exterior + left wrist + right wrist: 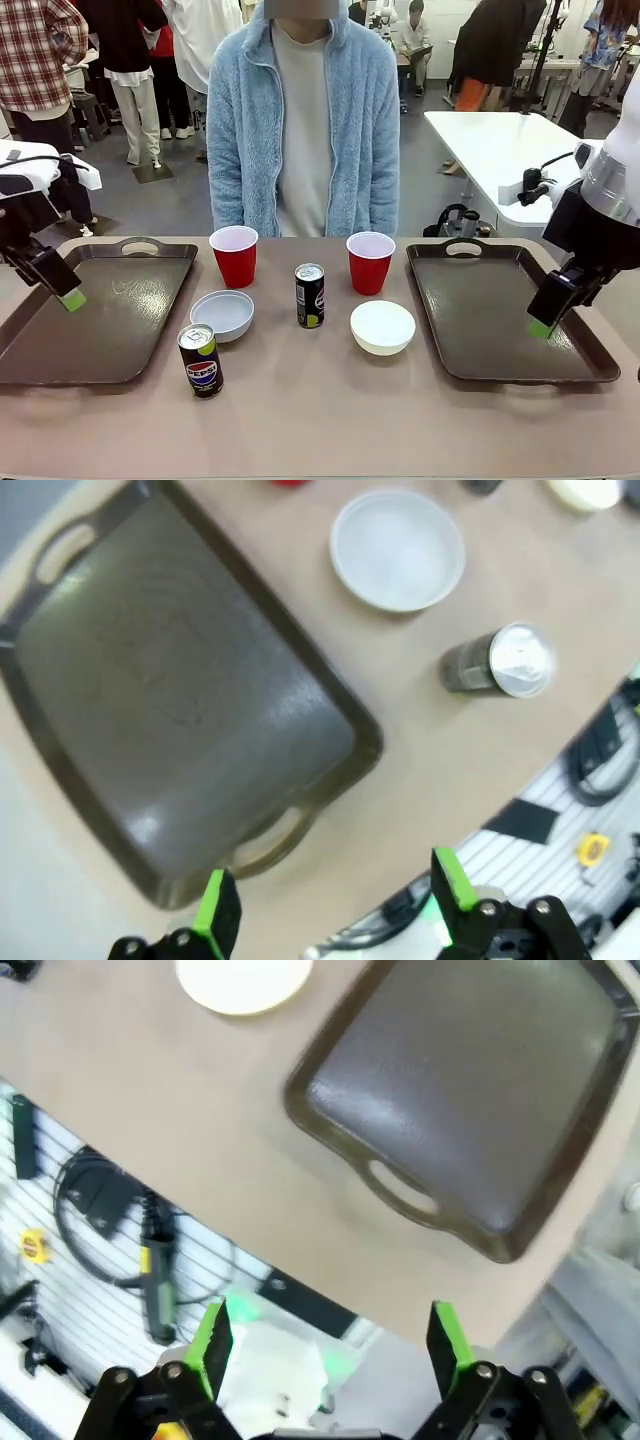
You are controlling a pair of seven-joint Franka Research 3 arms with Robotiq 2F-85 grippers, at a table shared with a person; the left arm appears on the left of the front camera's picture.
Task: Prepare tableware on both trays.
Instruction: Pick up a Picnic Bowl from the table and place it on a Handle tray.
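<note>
Both trays bare, tableware waiting between them.
The left tray (100, 310) and right tray (500, 320) flank the frame's middle. There two red cups (234, 255), two white bowls (222, 313) and two cans sit on the surface (330, 420), seemingly paired so each tray can take one set. The left tool (70, 298) and right tool (541, 326) hang released, jaws wide and holding nothing, each above its own tray. The lower-left can (201, 360) reads "pepsi". The centre can (310, 295) shows a yellow-green mark, its print too small to read.
</note>
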